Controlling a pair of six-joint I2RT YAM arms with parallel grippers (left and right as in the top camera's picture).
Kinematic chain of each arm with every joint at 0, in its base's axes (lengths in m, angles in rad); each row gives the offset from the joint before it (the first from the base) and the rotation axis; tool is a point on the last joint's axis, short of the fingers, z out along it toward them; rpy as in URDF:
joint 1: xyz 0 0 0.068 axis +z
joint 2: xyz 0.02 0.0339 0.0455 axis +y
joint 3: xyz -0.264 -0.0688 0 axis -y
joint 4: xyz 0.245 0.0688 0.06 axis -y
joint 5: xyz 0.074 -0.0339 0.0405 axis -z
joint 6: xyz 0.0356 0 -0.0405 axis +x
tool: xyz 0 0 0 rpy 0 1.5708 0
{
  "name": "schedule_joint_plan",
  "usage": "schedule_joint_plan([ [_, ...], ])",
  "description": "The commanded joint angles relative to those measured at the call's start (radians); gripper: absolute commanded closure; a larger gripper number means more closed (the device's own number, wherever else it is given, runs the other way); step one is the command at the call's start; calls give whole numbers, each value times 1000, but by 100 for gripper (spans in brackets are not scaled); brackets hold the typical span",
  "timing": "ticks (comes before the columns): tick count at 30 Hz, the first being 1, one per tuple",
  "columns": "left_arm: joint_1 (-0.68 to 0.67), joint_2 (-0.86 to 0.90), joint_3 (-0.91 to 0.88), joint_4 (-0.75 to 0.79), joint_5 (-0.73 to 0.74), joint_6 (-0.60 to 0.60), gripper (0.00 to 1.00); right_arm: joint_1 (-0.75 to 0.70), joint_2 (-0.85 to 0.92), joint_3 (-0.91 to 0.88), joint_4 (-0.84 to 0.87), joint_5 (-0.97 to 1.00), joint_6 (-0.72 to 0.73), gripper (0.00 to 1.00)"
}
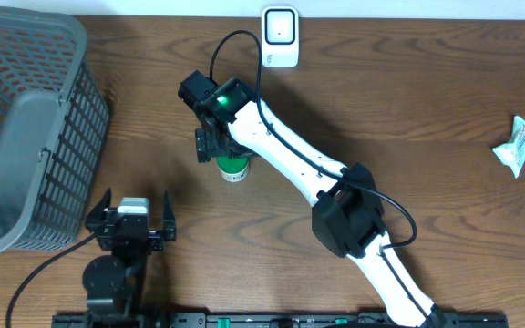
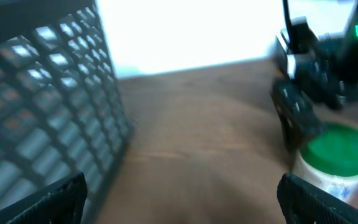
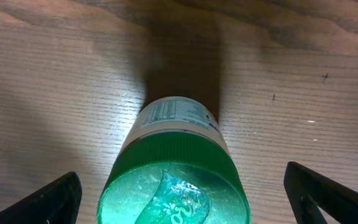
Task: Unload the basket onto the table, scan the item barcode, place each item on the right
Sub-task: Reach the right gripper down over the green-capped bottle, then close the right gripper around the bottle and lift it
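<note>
Black against the wood, the left gripper (image 1: 133,205) sits nearest, just right of the grey basket (image 1: 25,137), its jaws spread and holding nothing. Farther in, mid-table (image 1: 427,91), the green-lidded bottle (image 1: 232,167) stands upright. The right gripper (image 3: 180,174) hangs directly over it, fingers splayed to either side of the lid and not closed on it. At the far edge lies the white scanner (image 1: 280,36). The step in hand looks like the grasp. Next, the jaws should close on the bottle, lift it, carry it toward the scanner and turn the label to face it. No barcode shows yet, only a printed panel.
</note>
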Motion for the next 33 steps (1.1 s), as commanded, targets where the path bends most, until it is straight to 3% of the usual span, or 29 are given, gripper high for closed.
schedule_joint_plan([
  [1, 3, -2, -66, 34, 42, 19, 2, 12, 6, 5, 5, 15, 5, 1],
  [8, 3, 0, -111, 58, 109, 19, 2, 13, 42, 5, 10, -40, 17, 1],
  [24, 3, 0, -113, 60, 113, 18, 2, 19, 58, -65, 18, -90, 111, 3],
  [26, 3, 0, -113, 60, 113, 18, 2, 20, 58, -84, 27, -90, 113, 6],
  [33, 3, 0, -113, 60, 113, 18, 2, 21, 58, -121, 35, -89, 141, 33],
])
